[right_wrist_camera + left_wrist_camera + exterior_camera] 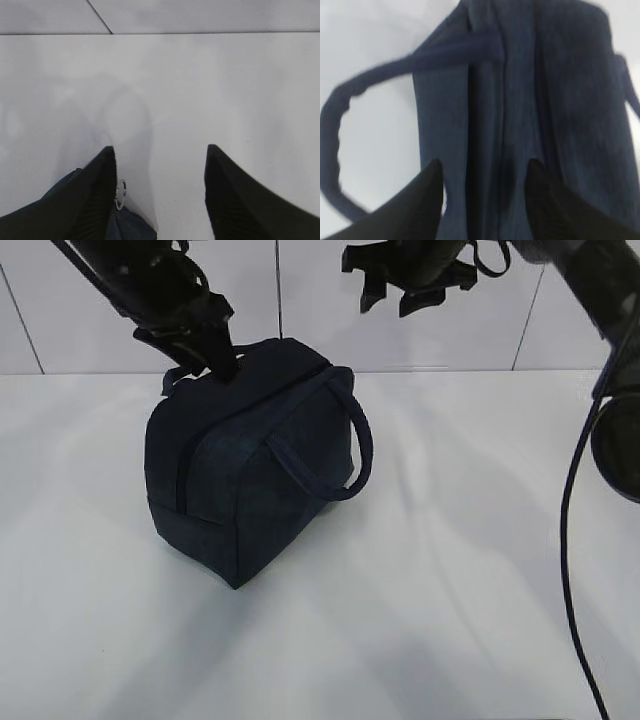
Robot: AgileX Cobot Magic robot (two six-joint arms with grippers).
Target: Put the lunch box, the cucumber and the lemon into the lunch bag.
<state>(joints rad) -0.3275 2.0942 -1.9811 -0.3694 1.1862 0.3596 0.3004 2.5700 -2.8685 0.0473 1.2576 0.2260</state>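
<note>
The dark navy lunch bag [250,470] stands on the white table with its zipper line running over the top, and it looks zipped shut. My left gripper [205,355] is at the bag's top back end. In the left wrist view it [485,165] is open, its fingers straddling the bag's fabric [520,100] along the zipper seam. My right gripper [410,295] hangs high behind the bag and stands open [161,149] with nothing between its fingers. The metal ring pull [120,194] and a corner of the bag [127,225] lie beside its left finger. The lunch box, the cucumber and the lemon are out of view.
One loop handle [350,440] droops over the bag's right side, and the left wrist view shows a handle [335,130] looping out to the left. A dark cable [575,540] hangs down at the right edge. A white tiled wall [300,300] stands behind the table [420,620].
</note>
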